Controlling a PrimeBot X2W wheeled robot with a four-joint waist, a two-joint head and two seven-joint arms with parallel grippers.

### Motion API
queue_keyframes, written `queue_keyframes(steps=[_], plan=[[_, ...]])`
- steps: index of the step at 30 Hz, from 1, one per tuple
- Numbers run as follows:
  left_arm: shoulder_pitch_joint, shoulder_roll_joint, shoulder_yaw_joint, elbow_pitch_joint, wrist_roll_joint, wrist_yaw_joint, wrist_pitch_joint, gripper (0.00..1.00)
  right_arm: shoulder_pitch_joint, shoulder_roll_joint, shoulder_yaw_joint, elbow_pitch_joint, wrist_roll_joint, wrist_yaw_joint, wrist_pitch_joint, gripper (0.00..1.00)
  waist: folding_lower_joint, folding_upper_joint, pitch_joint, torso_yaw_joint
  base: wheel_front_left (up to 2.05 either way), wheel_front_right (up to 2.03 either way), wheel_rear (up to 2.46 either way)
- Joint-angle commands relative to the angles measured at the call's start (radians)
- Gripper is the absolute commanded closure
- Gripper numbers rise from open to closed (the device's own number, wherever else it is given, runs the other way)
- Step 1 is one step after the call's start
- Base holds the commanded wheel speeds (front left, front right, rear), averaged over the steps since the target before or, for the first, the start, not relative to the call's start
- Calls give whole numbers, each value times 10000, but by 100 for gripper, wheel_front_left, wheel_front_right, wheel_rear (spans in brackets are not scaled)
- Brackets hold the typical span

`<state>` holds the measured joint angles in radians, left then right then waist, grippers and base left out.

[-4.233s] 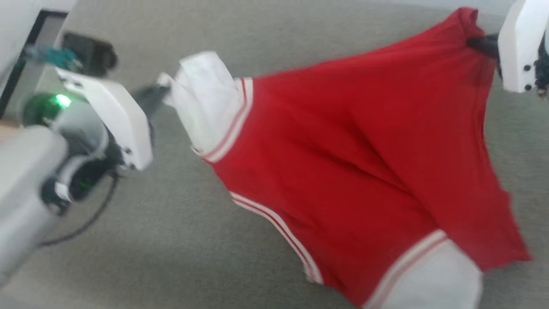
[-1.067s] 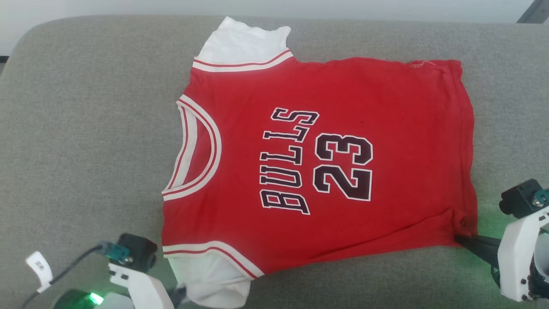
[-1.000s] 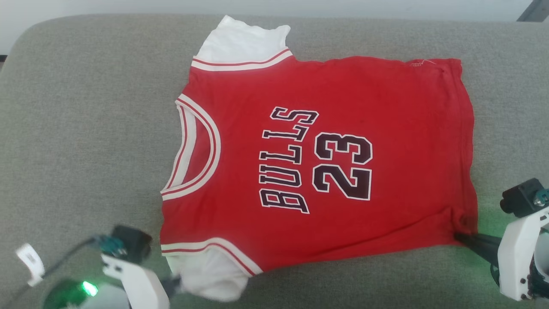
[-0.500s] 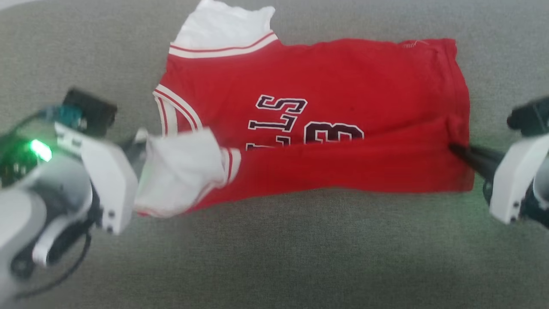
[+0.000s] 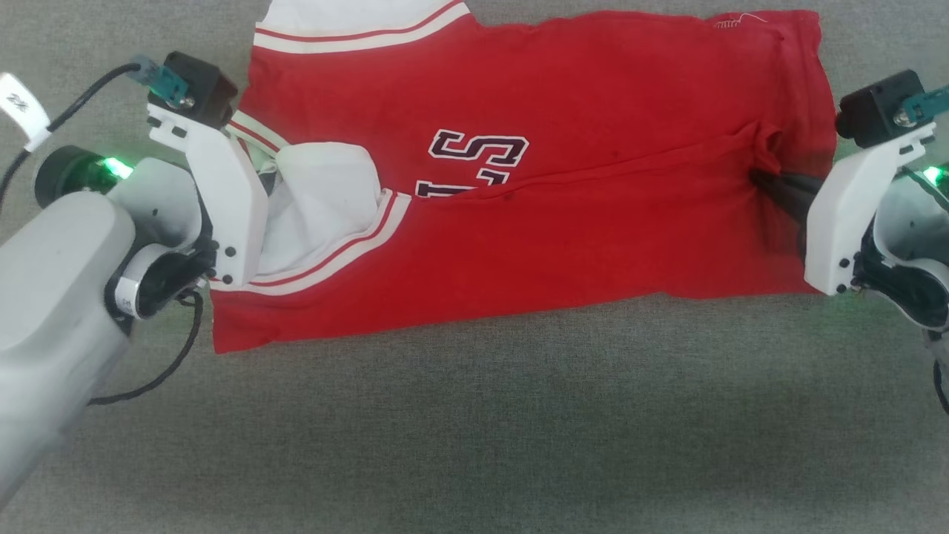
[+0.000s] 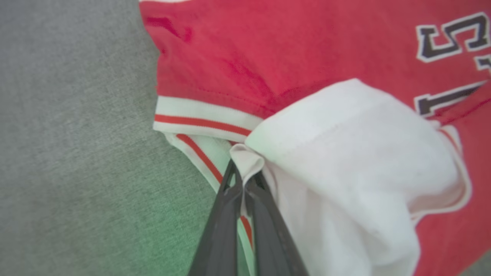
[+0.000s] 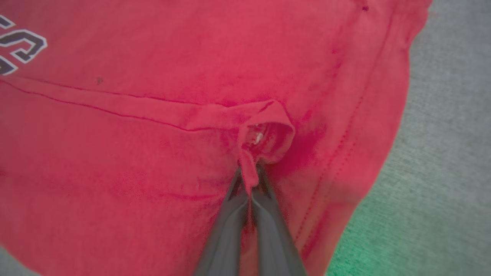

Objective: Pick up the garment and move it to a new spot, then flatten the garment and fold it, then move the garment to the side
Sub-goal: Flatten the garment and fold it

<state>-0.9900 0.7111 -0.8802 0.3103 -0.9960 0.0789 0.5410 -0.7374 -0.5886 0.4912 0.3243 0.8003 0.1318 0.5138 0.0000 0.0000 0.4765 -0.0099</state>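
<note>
Grey woven upholstery (image 5: 474, 415) is carrying the garment (image 5: 563, 230), which is lying spread across its far part. The near long edge is doubled over onto the chest, so the fold is hiding the number and leaving just the letter S (image 5: 478, 152) and a sliver of the next one showing. I am pinching a bunched bit of the white sleeve (image 5: 326, 193) in my left gripper (image 6: 242, 180), fingers pressed together on the cloth just beside the striped trim (image 6: 203, 120). I am pinching the red hem corner (image 7: 264, 130) in my right gripper (image 7: 250, 184), likewise clamped tight, with a small curl of fabric sticking out past the tips. Judging from how things are lying, I am taking the pick-up, the move to a new spot and the flattening as done, since the body is sitting fairly smooth and square on the cushion. I am reckoning myself midway through the first fold: the flap is over, but I am not letting go yet, and the sleeve is puffing up rather than lying flat. What I am seeing ahead is releasing both corners, dealing with the far sleeve (image 5: 356, 22), folding again, and carrying the bundle to the side.
</note>
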Motion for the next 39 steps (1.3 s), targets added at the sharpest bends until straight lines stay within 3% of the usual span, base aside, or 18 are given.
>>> queue_keyframes(steps=[1,3,4,6,7,8,9,13,17,24,28,33,39], plan=[[-109,-28,-27,123,-30,-54,78,100,44,78,148,190,15,-21,39,100,0,0,8,7,0,0,0],[-128,-295,-104,793,-188,-210,177,100,-116,131,418,501,121,-21,85,100,0,0,9,3,0,0,0],[-106,-418,-80,1118,-308,-233,221,83,-199,155,499,630,150,-21,20,100,0,0,-8,-7,0,0,0],[-149,-523,-90,1582,-355,-336,264,51,-332,168,646,796,223,-23,-42,68,0,0,-93,-37,0,0,0],[-178,-555,-53,1722,-389,-374,223,0,-400,158,711,830,282,-21,-71,58,0,0,-145,-50,0,0,0],[-210,-574,-6,1814,-431,-421,162,0,-454,131,738,835,317,-21,-132,39,0,0,-212,-54,0,0,0],[-243,-577,22,1861,-444,-421,132,0,-493,105,730,824,363,-21,-230,0,0,0,-288,-52,0,0,0],[-169,-396,89,1647,-463,-396,84,0,-418,-72,477,641,438,-20,-760,0,0,0,-625,9,0,0,0],[231,46,145,998,-538,-10,206,0,-97,-115,-63,423,333,-20,-1474,0,0,0,-947,49,0,0,0],[1523,994,364,-1237,-970,1397,391,0,933,169,-1669,-174,-460,-15,-3003,0,0,0,-1407,128,0,0,0],[2373,1448,447,-2637,-1192,2289,466,0,1564,578,-2798,-645,-1307,-17,-3796,0,0,0,-1535,51,0,0,0],[3212,1926,505,-3787,-1458,3076,476,0,2374,1323,-4043,-1388,-2213,-15,-4165,0,0,0,-1556,-149,0,0,0],[3753,2002,659,-3627,-1697,3479,252,0,3252,2275,-5193,-2218,-2818,-14,-3921,0,0,0,-1421,-491,0,0,0]])
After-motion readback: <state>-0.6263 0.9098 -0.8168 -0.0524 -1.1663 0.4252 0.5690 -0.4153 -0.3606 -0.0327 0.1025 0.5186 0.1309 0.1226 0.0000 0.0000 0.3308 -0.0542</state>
